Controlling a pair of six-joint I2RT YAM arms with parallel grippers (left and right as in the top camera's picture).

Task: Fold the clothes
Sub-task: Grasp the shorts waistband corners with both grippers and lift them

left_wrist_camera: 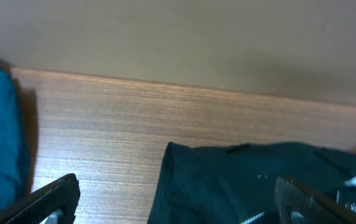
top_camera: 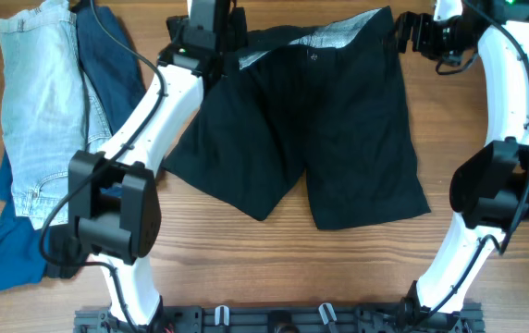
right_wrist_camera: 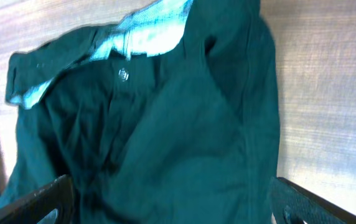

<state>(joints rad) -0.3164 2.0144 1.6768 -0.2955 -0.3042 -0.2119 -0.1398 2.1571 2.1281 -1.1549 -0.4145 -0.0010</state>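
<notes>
Left gripper (top_camera: 215, 26) and right gripper (top_camera: 412, 35) overhead flank the waistband (top_camera: 325, 39) of the black shorts (top_camera: 320, 139), which I see spread flat on the wooden table (top_camera: 274, 268). Left wrist: jaws wide apart above the waistband corner. Right wrist: jaws wide too, small button (right_wrist_camera: 123, 74) and grey lining (right_wrist_camera: 153, 31) ahead.
</notes>
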